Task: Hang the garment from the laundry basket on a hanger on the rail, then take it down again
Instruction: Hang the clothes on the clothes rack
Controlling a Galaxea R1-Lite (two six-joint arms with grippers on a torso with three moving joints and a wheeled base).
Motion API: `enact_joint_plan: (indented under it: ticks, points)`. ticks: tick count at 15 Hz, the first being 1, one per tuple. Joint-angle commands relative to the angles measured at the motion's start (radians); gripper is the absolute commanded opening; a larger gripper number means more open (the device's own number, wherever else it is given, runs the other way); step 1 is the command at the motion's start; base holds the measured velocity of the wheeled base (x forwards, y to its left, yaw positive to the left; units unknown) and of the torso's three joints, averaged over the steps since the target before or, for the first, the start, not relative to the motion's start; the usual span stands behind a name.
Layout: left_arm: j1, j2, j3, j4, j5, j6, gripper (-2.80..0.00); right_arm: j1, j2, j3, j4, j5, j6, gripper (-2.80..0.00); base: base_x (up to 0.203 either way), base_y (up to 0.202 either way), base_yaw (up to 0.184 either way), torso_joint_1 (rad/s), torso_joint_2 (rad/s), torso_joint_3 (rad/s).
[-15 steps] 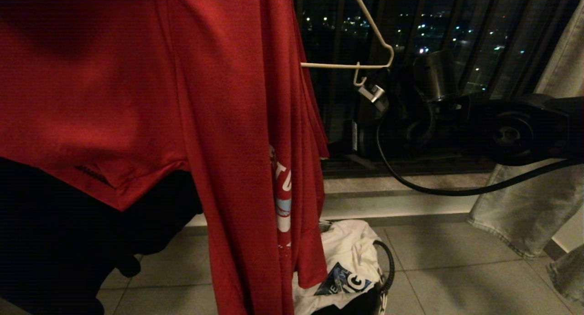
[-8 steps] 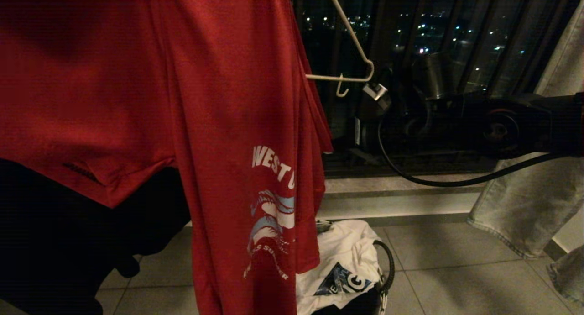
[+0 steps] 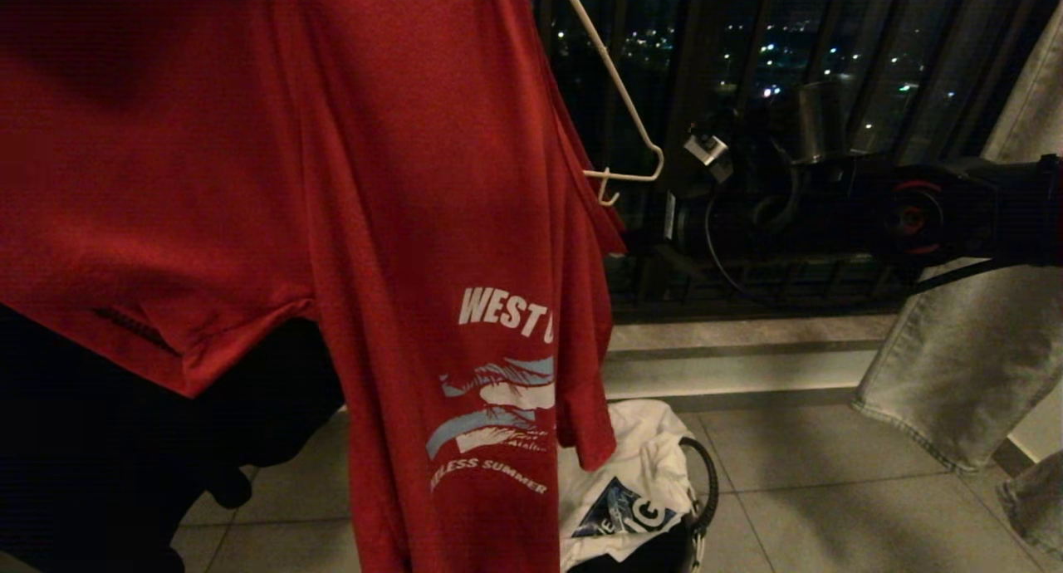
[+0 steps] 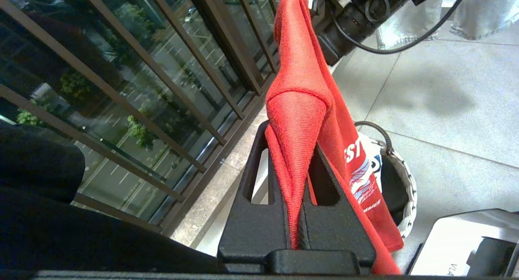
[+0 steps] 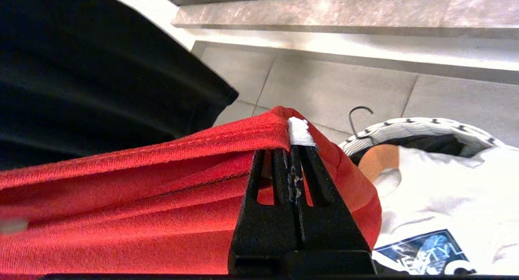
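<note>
Here, starting at the left of the head view, the garment (image 3: 249, 166), a red T-shirt with white chest lettering, hangs high in the air and fills most of that side, so its weight is clearly off the floor. The left claw (image 4: 298, 199) is the reason on this side: the left wrist view shows both jaws clenched on a pinched fold of red cloth that runs down between them, which looks like a grip meant to keep one part of the shirt taut and lifted while the other side is worked. Further right, one shoulder of the hanger (image 3: 619, 108), the thin white wire one, pokes out from the shirt's edge with a small side hook beneath its bend; the rest of the wire is hidden by the cloth, so how far it is threaded cannot be told. The right claw (image 5: 295, 150) is pressed shut at the shirt's folded edge, with a small white piece at its tips; whether that is the hanger wire or only a tag cannot be told, but the grip appears meant to steady that edge. The right arm (image 3: 913, 216) reaches in level from the right, in front of the dark window bars. Below, on the tiled floor (image 3: 830, 490), the laundry basket (image 5: 421, 128) stands with a white cloth (image 3: 631, 465) lying in it, the red shirt already out of it.
</note>
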Motion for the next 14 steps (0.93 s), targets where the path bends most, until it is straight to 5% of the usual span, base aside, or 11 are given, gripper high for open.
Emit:
enact_joint_plan:
  ticks: [1, 14]
  points:
    - [0.0, 0.001, 0.003, 0.003, -0.001, 0.002, -2.8, -0.016, 0.003, -0.011, 0.0, 0.002, 0.003, -2.8, 0.0, 0.0, 0.0, 0.0, 0.0, 0.0]
    - [0.0, 0.013, 0.072, 0.001, 0.023, 0.009, -2.8, -0.076, -0.061, -0.032, 0.0, -0.002, 0.003, -2.8, 0.0, 0.0, 0.0, 0.0, 0.0, 0.0]
